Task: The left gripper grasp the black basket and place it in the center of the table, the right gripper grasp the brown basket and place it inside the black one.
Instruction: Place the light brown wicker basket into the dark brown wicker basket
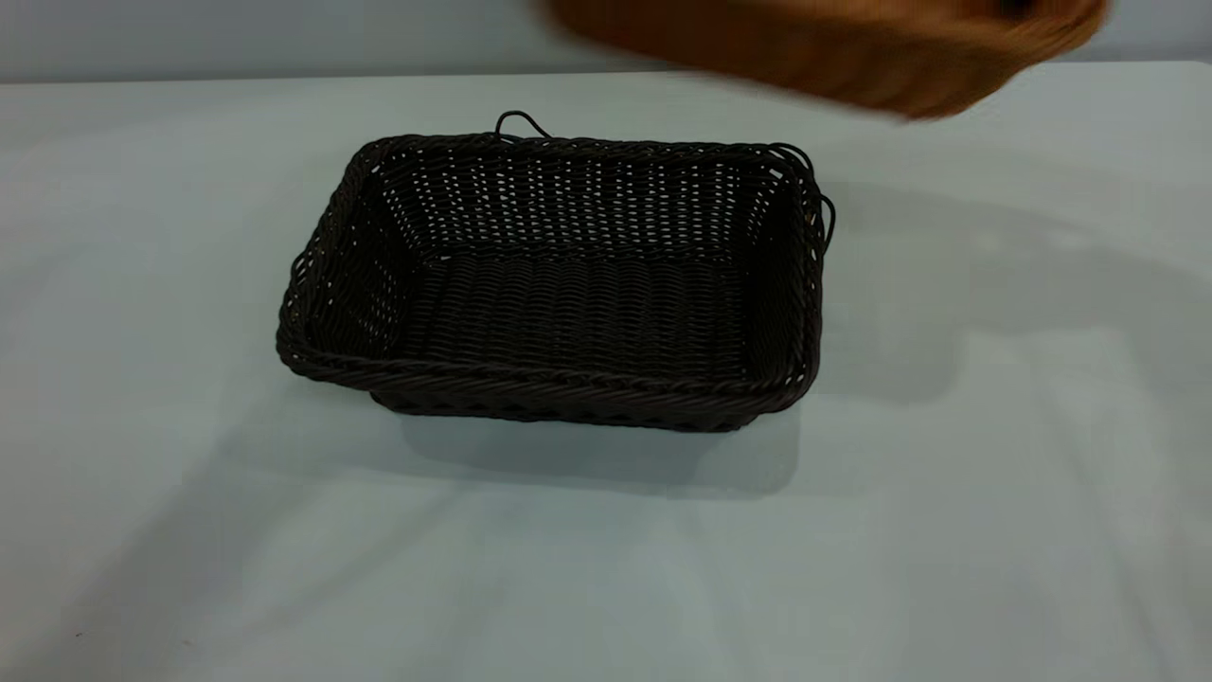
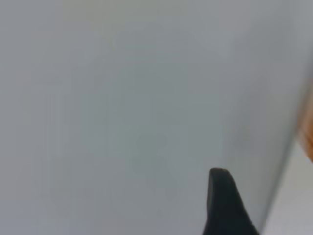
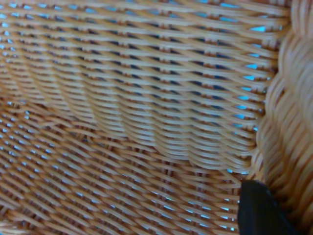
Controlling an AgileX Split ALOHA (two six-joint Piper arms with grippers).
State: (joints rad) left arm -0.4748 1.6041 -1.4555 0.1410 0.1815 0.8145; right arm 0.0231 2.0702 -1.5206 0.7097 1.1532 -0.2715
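Observation:
The black basket [image 1: 559,284] stands upright and empty on the table [image 1: 142,237], near its middle. The brown basket [image 1: 852,47] hangs in the air above and behind the black basket's right far corner, at the top edge of the exterior view. In the right wrist view its woven inside [image 3: 132,112] fills the picture, and my right gripper [image 3: 266,208] is shut on its braided rim [image 3: 288,137], with one dark finger inside the basket. My left gripper [image 2: 222,200] is out of the exterior view; its wrist view shows mostly a bare grey surface.
A grey wall [image 1: 237,38] runs behind the table's far edge. The brown basket casts a shadow [image 1: 947,284] on the table to the right of the black basket. An orange patch [image 2: 308,132] shows at the edge of the left wrist view.

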